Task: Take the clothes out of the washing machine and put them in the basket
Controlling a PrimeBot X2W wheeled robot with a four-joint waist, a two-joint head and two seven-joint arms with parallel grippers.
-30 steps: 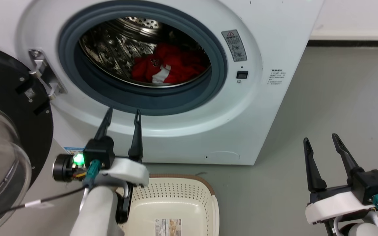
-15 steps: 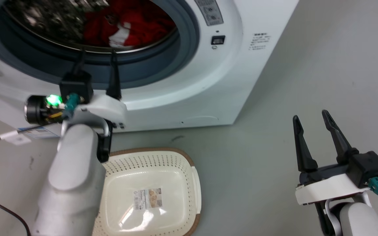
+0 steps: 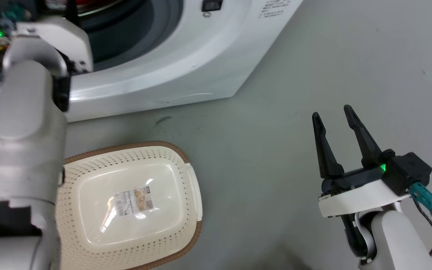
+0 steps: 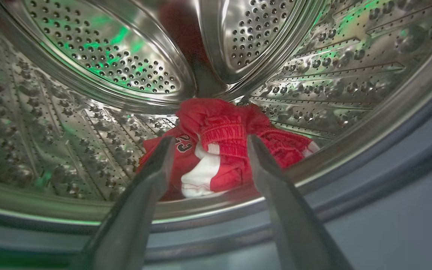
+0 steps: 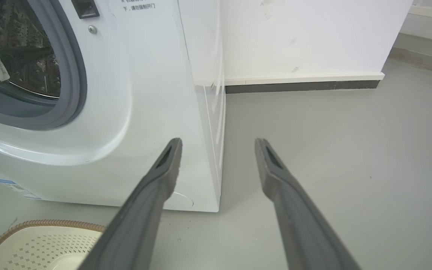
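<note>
Left pincer: the left pincer [image 4: 209, 139] stands wide at the mouth of the perforated steel drum [image 4: 107, 56], its two long dark fingers spread and pointing inward.

Clothes: a heap of red fabric clothes with white trim [image 4: 219, 122] lies on the bottom of the drum, near its front lip. In the left wrist view the heap sits between and just beyond the two fingertips, one tip by a printed number and the other by a ribbed red fold. Whether either tip touches the cloth cannot be told.

Washing machine: the large white front-loading washing machine [image 3: 171, 71] stands on the grey floor [image 3: 276, 93], a grey rubber ring [image 3: 141, 33] round its opening. The pale left forearm [image 3: 24, 150] reaches up into that opening along the head view's left edge.

Basket: the cream-white perforated plastic basket with a brown woven-look rim [image 3: 133, 144] sits on the floor just in front of the machine, beside the left forearm, with a printed label [image 3: 133, 200] on its bottom.

Right pincer: the right pincer [image 3: 332, 111] hovers over bare floor, well apart from the basket and off the machine's right corner. Its fingers are spread wide, with floor showing between them. A green light [image 3: 382, 167] glows at its wrist.

Backdrop: a white wall [image 5: 313, 33] with a dark skirting strip [image 5: 302, 86] runs to the right of the machine.
</note>
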